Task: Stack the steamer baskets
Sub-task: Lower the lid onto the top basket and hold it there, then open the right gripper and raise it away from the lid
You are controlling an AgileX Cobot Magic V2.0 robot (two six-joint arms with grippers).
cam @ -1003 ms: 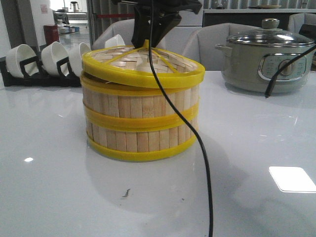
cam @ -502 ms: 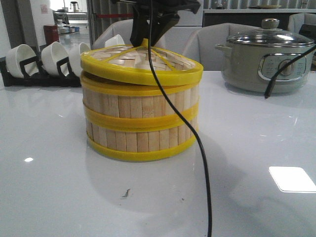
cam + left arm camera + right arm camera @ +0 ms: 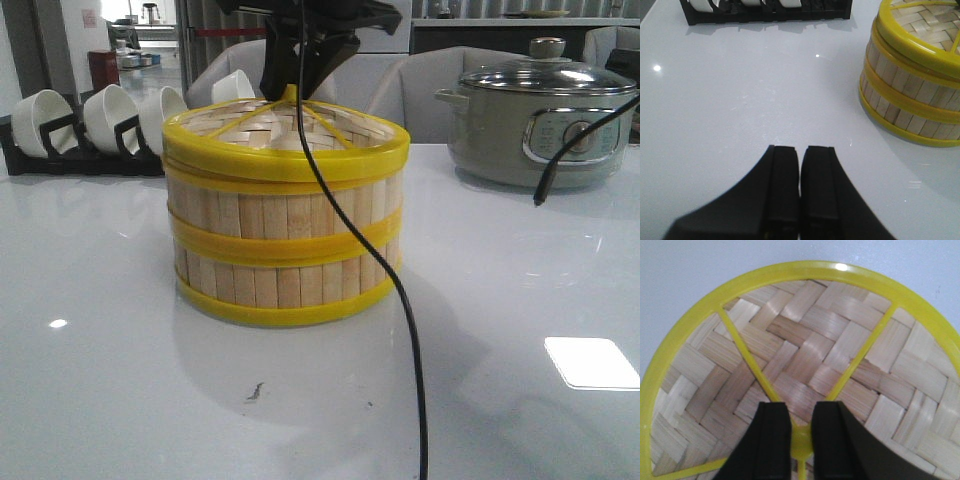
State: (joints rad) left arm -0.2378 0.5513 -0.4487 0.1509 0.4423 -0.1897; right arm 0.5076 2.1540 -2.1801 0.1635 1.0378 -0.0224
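Right claw (image 3: pixel 801 432) pinches lid (image 3: pixel 805 360) knob.

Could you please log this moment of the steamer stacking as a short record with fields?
stack: two steamer baskets, one on the other, standing on the white table
lid: woven bamboo lid sits level on the top basket
right pincer: above the stack, closed on the lid's yellow centre knob
left pincer: shut, holding nothing, well above the table and apart from the stack
background: electric pot behind on the right, cup rack behind on the left
cable: black cable hangs in front of the stack
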